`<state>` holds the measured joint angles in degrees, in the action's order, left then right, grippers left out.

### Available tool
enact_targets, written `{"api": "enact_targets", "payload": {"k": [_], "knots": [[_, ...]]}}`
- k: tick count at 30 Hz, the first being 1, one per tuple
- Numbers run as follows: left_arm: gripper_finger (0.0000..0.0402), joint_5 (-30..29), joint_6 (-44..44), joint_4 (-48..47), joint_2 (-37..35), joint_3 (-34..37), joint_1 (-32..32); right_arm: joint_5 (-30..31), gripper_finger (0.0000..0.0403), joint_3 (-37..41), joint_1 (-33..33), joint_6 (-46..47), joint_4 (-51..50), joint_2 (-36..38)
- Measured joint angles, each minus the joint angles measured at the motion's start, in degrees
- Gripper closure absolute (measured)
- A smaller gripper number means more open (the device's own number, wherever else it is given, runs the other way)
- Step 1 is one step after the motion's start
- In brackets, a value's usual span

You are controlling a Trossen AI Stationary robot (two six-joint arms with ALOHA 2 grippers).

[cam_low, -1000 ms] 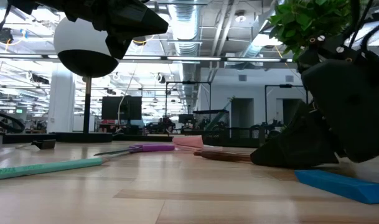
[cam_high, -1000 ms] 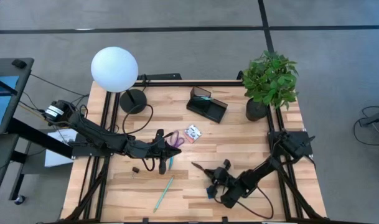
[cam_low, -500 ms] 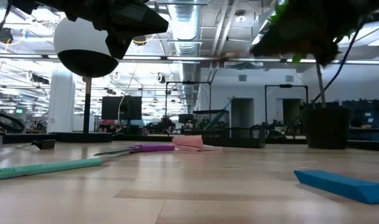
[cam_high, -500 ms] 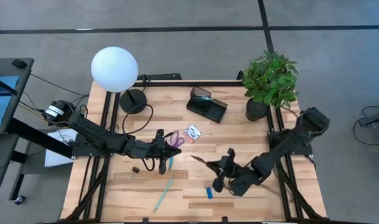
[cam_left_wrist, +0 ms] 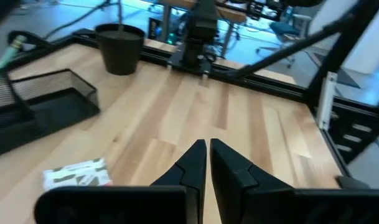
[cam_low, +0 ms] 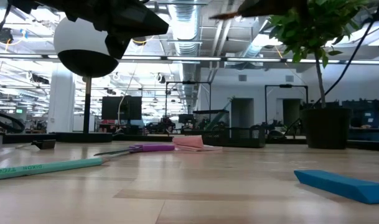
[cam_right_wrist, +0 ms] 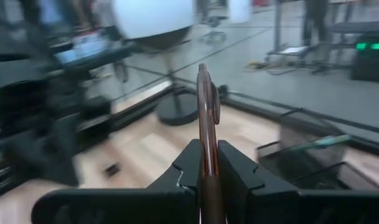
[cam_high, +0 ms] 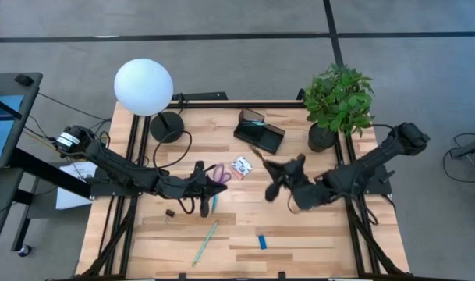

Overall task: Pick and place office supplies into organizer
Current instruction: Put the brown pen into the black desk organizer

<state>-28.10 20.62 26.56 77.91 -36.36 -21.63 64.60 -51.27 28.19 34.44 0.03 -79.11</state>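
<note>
My right gripper [cam_high: 274, 173] hangs above the table's middle right, shut on a dark brown pen [cam_right_wrist: 203, 118] that points toward the black mesh organizer [cam_high: 260, 131] at the far middle. A teal pen stands in the organizer [cam_right_wrist: 307, 155]. My left gripper [cam_high: 203, 201] is shut and empty, hovering left of centre over the blades of the purple scissors [cam_high: 218, 173]. The patterned packet [cam_high: 242, 165], a long teal pencil [cam_high: 205, 242], a blue block [cam_high: 262, 242] and a tiny black piece [cam_high: 169, 211] lie flat on the wood. My right gripper pinches the dark pen's lower shaft [cam_right_wrist: 206, 163] between its two fingers. The pen lies along the fingers and sticks out well beyond their tips, its clip end [cam_right_wrist: 211, 102] foremost. The fingers come nearly level from the table's right side. The pen is clear of the table.
A white globe lamp [cam_high: 143, 86] with a round black base [cam_high: 167, 126] stands far left. A potted plant [cam_high: 338, 101] stands far right, close to the organizer. Bare wood [cam_high: 323, 234] shows at the near right.
My right gripper, shut on the dark pen, has risen from the table's near right and swung toward the far edge and the organizer, turning as it went. The blue block that it stood over stays on the table, now in plain sight.
</note>
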Motion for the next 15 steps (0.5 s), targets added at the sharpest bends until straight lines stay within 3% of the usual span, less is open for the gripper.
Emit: {"api": "enact_targets", "payload": {"k": [8,15], "knots": [[0.0386,-4.15,4.03,0.07,0.00,0.00,0.02,-1.60,0.0377,0.00,-12.33,3.78,-0.11,0.00],[0.0386,-4.17,4.08,-0.08,0.00,0.00,0.01,-16.32,0.0377,-0.04,-23.41,11.76,-0.09,0.00]]}}
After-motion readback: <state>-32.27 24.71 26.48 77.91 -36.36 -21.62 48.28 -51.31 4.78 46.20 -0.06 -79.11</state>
